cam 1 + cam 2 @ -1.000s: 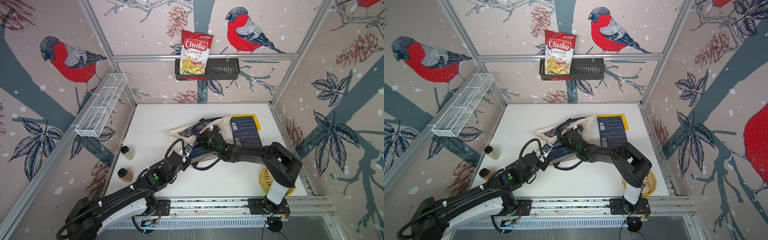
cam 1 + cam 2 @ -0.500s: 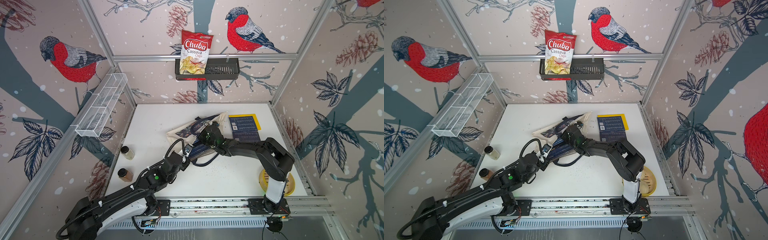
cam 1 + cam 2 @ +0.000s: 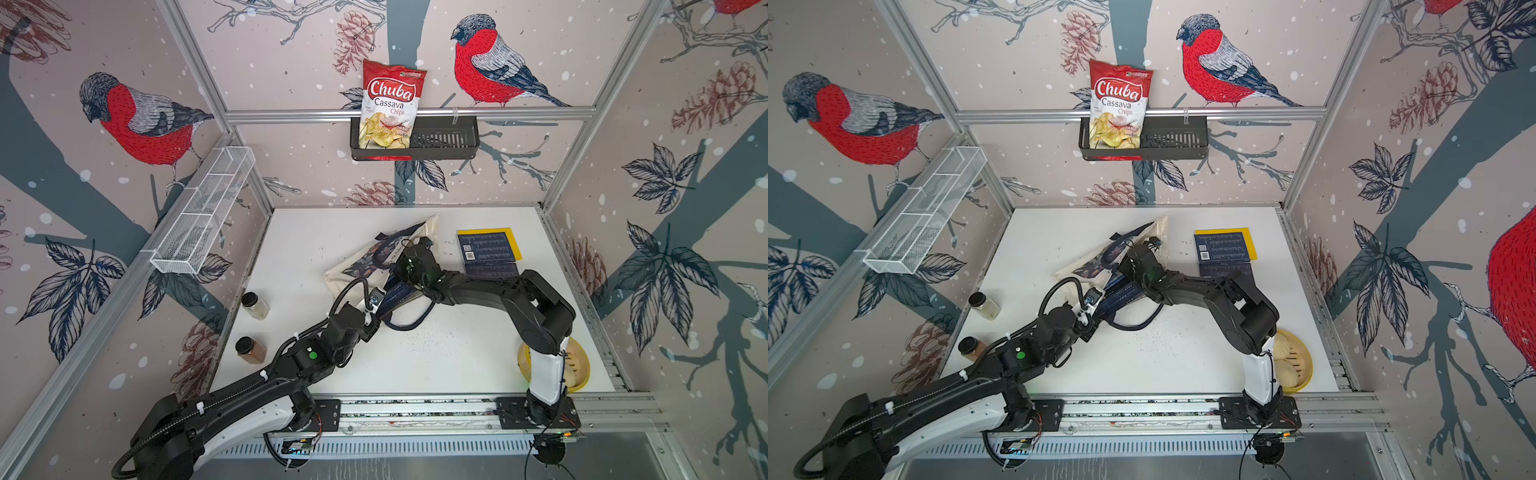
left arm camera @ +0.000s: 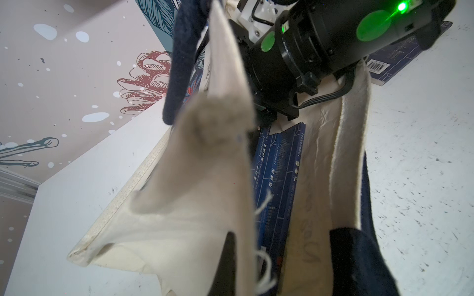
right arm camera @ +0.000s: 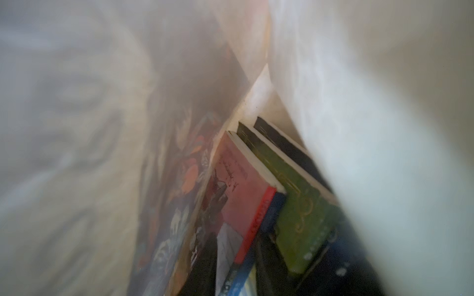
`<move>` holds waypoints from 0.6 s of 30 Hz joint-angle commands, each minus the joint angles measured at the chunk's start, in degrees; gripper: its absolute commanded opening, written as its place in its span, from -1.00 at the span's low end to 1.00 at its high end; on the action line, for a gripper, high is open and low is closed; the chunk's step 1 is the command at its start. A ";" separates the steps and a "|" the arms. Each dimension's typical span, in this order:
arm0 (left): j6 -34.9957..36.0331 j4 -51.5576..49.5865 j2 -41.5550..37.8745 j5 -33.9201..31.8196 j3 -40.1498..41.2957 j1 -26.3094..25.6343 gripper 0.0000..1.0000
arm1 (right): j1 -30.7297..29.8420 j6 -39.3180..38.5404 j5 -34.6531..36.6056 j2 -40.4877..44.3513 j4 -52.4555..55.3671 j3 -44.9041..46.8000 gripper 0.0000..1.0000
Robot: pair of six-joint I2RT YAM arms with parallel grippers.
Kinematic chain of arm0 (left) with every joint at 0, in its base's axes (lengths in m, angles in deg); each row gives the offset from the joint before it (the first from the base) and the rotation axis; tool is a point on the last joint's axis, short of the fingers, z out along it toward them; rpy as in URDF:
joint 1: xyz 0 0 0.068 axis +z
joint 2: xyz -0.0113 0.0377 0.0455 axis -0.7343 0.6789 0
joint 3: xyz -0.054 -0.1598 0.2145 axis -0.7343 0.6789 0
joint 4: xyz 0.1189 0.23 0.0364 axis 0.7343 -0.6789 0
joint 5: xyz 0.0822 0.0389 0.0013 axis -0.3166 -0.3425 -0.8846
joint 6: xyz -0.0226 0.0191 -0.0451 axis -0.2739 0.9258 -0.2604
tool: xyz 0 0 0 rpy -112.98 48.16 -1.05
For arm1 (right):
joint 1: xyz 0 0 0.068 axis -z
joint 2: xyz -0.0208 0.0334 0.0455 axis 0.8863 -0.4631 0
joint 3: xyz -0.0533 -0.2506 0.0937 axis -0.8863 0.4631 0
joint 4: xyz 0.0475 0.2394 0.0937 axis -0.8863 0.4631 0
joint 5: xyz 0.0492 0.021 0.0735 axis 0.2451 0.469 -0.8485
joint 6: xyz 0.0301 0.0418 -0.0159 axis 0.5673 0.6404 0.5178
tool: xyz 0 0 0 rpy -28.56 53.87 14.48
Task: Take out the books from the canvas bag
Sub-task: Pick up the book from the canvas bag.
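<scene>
Inside canvas bag [image 3: 357, 262], right gripper [image 3: 415, 253] sits among books [image 5: 243, 194]; clenched or not, cannot tell; left gripper [image 3: 376, 298] seems clamped on bag rim. Risk: cloth pinched with book, bag drags.

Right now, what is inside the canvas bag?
Inside the canvas bag: a pink book, a green book, and a navy book at the mouth. Cloth hides whatever lies deeper or beneath them.

Lying mid-table, cream canvas bag [image 3: 358, 266], mouth lifted open, navy books [image 4: 279, 179] inside; just beside, stacked books [image 3: 486, 249], navy over yellow.
</scene>
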 commanded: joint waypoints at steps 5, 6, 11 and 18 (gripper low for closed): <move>1.01 6.86 -0.73 3.41 -0.29 -0.04 -1.00 | -0.66 -5.42 0.45 0.77 -8.56 1.29 -0.58; 1.01 6.91 -0.77 3.55 -0.28 -0.01 -1.00 | -0.66 -5.82 0.25 0.95 -9.70 1.72 -0.60; 1.13 6.95 -0.77 3.87 -0.28 -0.06 -1.00 | -0.45 -6.79 0.33 0.92 -11.12 1.83 -0.69; 1.09 6.96 -0.86 4.07 -0.23 -0.02 -1.00 | 0.44 -2.69 -5.67 -3.69 -11.36 -0.61 -0.33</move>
